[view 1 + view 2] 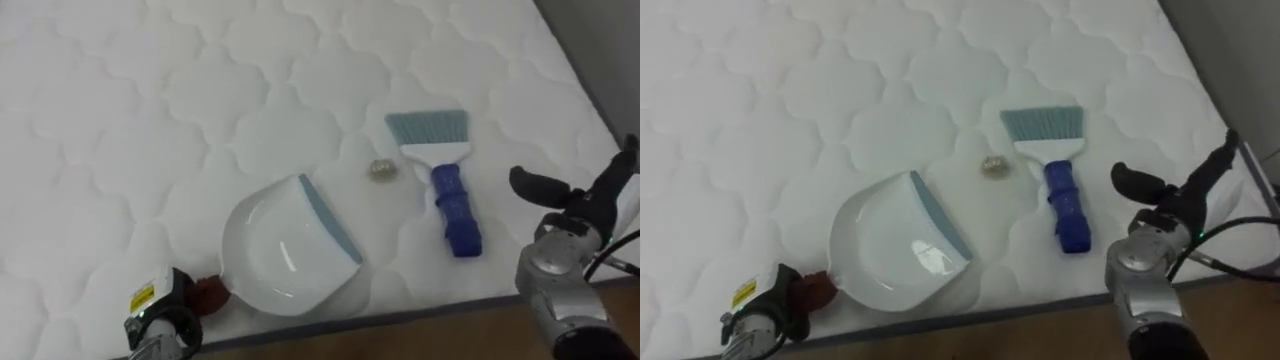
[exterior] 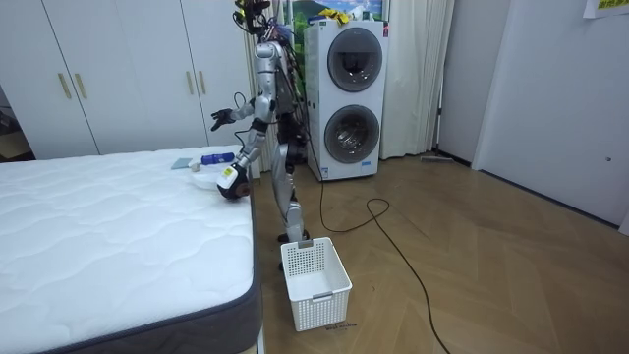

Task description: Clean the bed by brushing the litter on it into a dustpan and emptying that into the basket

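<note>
By the bed [image 1: 150, 120], the left hand [image 1: 163, 316] grasps the dustpan [image 1: 285, 245] by its red handle. The right hand [image 1: 580, 205] hangs released near the brush [image 1: 455, 205]. A crumb [image 1: 381, 170] lies between pan and brush.

The mattress [image 1: 150, 120] is white and quilted, the dustpan [image 1: 285, 250] white with a grey-blue lip, the brush [image 1: 455, 205] blue-handled.

The mattress [image 1: 150, 120] is white quilted cloth, matt. The dustpan [image 1: 280, 250] is smooth, glossy white plastic, with a duller grey-blue lip along its two o'clock edge. At three o'clock from it, the hand brush [image 1: 445, 170] has a shiny blue plastic handle and pale blue bristles. The right hand [image 1: 575, 200] has matt black fingers on a silvery metal wrist. The floor [image 2: 472, 256] is polished wood.
</note>
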